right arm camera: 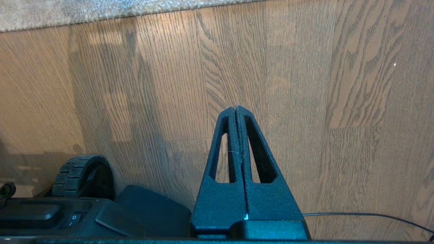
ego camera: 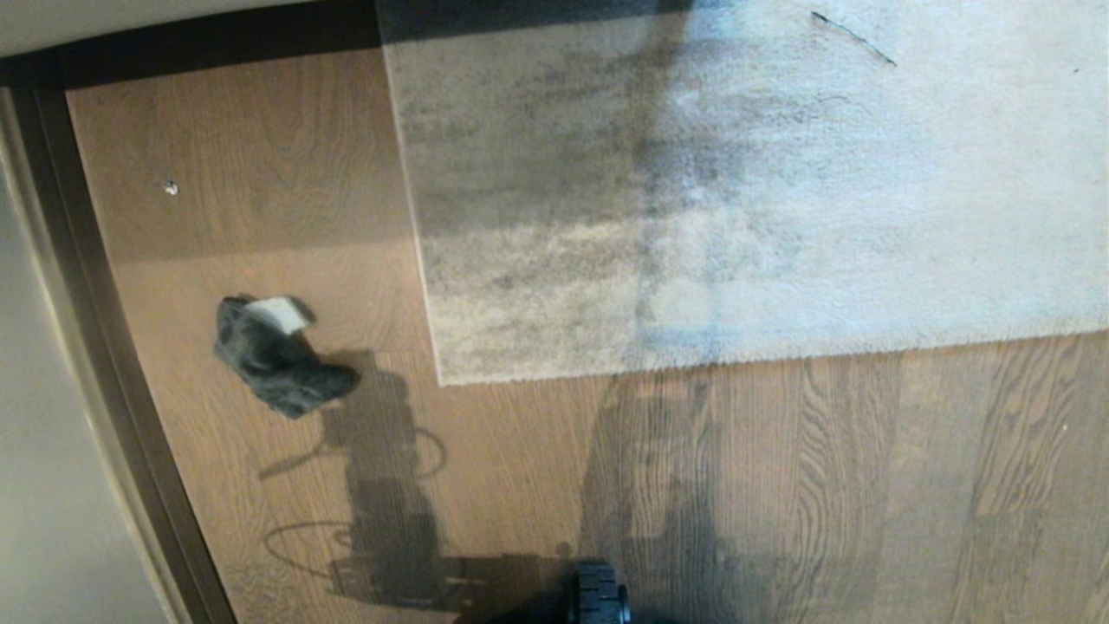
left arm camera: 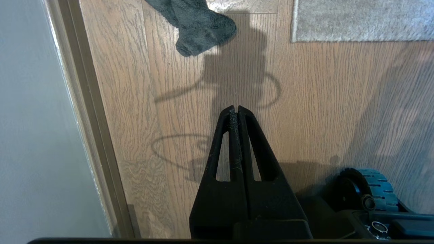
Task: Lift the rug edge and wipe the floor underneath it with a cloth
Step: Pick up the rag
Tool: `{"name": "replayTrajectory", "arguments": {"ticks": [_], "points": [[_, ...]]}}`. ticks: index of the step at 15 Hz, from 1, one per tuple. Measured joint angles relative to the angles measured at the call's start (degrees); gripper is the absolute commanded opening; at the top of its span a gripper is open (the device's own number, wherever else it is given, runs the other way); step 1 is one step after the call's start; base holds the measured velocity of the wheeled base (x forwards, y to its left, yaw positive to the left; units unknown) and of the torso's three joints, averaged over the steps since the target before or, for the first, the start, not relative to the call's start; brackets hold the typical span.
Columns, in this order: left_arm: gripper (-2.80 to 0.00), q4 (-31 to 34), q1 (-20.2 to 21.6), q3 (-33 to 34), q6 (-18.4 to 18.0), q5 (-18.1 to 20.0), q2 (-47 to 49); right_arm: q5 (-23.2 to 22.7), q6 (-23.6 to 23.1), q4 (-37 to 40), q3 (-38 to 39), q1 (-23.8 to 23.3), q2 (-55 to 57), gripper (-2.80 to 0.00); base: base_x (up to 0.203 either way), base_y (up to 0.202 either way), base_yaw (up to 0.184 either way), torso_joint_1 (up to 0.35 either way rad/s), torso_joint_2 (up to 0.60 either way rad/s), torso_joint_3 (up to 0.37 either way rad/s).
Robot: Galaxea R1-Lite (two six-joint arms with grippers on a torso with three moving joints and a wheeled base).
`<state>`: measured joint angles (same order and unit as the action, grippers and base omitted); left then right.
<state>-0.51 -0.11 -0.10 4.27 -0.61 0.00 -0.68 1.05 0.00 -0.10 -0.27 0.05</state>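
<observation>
A pale grey rug lies flat on the wooden floor (ego camera: pixel 780 485), its rug edge (ego camera: pixel 440 374) squared at the near corner. The cloth (ego camera: pixel 277 355) is crumpled on bare boards, well apart from that corner, near the skirting. The left hand (left arm camera: pixel 237 107) and right hand (right arm camera: pixel 235 108) are pressed closed, empty, above the floor. Nothing is started; the cloth must first be reached.

Pale wall (ego camera: pixel 43 416) at left; small white speck (ego camera: pixel 171 187) (on planks)
</observation>
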Motion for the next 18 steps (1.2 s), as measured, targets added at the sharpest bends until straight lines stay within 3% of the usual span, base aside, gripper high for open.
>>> {"name": "replayTrajectory", "arguments": {"ticks": [18], "points": [[-2.8,0.1,-0.05,0.0,-0.2,0.03,0.0,0.0,0.0,0.0,0.0,0.0,0.06,-2.8,0.0,0.0,0.0,0.0,0.0,0.0]]}}
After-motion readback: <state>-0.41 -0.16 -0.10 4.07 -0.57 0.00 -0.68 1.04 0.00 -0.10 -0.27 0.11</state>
